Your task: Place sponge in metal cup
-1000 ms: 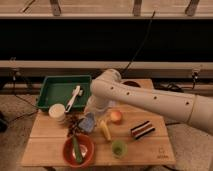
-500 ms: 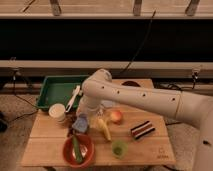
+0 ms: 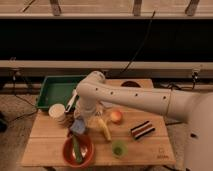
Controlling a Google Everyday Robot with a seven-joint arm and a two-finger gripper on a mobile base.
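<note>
Gripper (image 3: 80, 120) hemmed in: white cup (image 3: 58, 113) left of the fingers, red bowl (image 3: 78, 149) below, banana (image 3: 103, 128) apparently right.

A green tray (image 3: 54, 91) is set at the wooden table's (image 3: 140, 150) back left. A red bowl (image 3: 78, 150), green cup (image 3: 119, 148), banana (image 3: 103, 128), apple (image 3: 116, 116), striped block (image 3: 142, 129) and white cup (image 3: 57, 113) are seen.

Blue-grey gripper part, black-red-white striped block (image 3: 142, 129), green tray (image 3: 56, 91), red bowl (image 3: 78, 150), yellow banana (image 3: 104, 129), white hand (image 3: 79, 119) above the gripper part
</note>
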